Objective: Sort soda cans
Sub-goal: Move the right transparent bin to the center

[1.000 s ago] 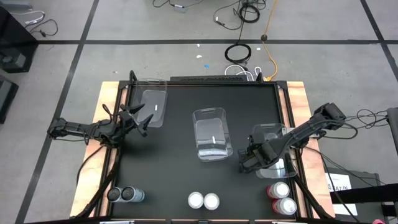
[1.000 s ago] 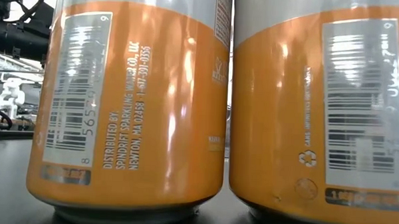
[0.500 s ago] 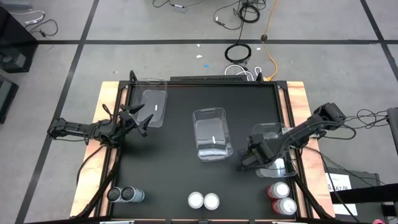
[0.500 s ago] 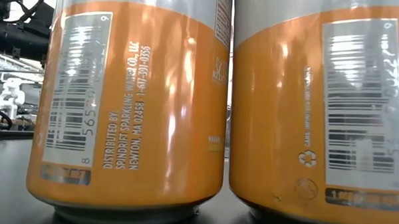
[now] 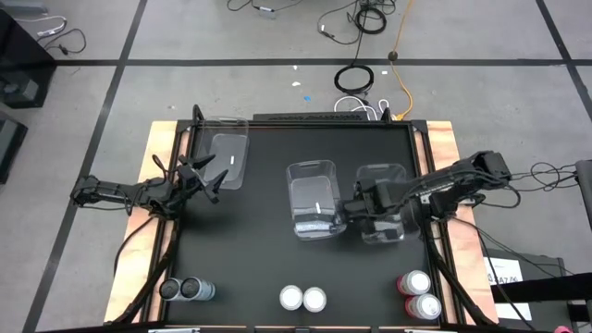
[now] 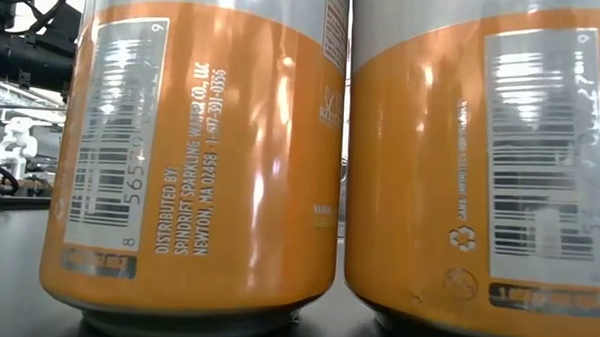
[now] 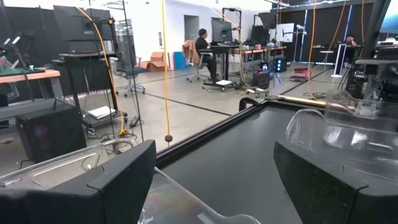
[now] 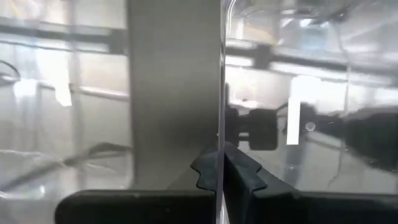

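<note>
Clear plastic is what my right gripper [image 5: 356, 220] has pinched: in the right wrist view the two dark fingers [image 8: 211, 171] meet tight on the thin wall of the right bin [image 5: 381, 215], with the see-through plastic filling the rest of that view. From above, this bin sits right of the table's middle, just beside the centre bin [image 5: 314, 198], and my right arm reaches to it from the table's right edge.

My left gripper [image 5: 205, 176] hovers at the table's left side with its fingers [image 7: 118, 171] spread wide and nothing between them. It is beside the left bin [image 5: 228, 157], which lies near the far left corner.

All six soda cans stand upright along the near edge of the black table [image 5: 259, 250], in three pairs, well apart from the bins. The two dark grey cans [image 5: 185, 289] are at the near left. The two silver-topped orange cans [image 5: 302, 298] are at the near centre; the low view shows them close up, side by side, barcodes facing the camera [image 6: 195, 155]. The two red-pink cans [image 5: 418, 294] are at the near right.
</note>
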`<state>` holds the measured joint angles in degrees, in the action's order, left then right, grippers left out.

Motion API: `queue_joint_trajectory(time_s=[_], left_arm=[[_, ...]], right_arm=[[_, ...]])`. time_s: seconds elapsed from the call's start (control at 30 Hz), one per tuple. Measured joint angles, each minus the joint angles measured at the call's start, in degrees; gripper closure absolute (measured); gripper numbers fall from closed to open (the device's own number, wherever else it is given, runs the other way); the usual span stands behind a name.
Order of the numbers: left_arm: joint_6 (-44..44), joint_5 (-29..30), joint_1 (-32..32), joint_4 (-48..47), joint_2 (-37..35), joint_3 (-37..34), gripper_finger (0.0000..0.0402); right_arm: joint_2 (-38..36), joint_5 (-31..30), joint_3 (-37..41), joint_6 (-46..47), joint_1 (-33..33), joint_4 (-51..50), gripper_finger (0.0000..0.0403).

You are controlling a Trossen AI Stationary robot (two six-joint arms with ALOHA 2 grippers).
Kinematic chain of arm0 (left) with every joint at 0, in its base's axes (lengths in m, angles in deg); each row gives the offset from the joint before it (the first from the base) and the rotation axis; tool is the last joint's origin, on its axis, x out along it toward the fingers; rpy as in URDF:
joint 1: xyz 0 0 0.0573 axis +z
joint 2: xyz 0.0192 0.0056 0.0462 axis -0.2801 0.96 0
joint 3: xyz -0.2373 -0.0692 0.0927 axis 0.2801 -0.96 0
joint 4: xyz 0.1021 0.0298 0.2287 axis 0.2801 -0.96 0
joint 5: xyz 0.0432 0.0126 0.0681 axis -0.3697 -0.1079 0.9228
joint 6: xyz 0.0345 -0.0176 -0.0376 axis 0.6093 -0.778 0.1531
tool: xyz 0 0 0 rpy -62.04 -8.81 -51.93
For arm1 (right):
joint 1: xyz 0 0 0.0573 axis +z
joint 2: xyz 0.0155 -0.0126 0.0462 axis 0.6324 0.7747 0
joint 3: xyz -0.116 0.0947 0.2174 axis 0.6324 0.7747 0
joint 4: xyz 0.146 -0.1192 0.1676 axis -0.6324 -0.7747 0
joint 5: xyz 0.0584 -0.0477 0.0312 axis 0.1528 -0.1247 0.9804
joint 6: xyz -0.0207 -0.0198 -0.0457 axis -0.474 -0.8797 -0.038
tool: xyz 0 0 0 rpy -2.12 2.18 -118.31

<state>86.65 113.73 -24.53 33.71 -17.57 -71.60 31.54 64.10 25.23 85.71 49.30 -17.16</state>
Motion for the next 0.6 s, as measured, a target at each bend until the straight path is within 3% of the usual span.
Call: queue_joint_trajectory(time_s=[0.2, 0.6], left_arm=[[-0.01, 0.00, -0.01, -0.01, 0.00, 0.02, 0.0065], [0.01, -0.01, -0.01, -0.01, 0.00, 0.00, 0.0065]], right_arm=[[1.41, -1.84, -4.26, -3.28, -4.73, 2.14, 0.0402], [14.83, 1.44, -15.13, -1.89, -6.25, 1.47, 0.0403]])
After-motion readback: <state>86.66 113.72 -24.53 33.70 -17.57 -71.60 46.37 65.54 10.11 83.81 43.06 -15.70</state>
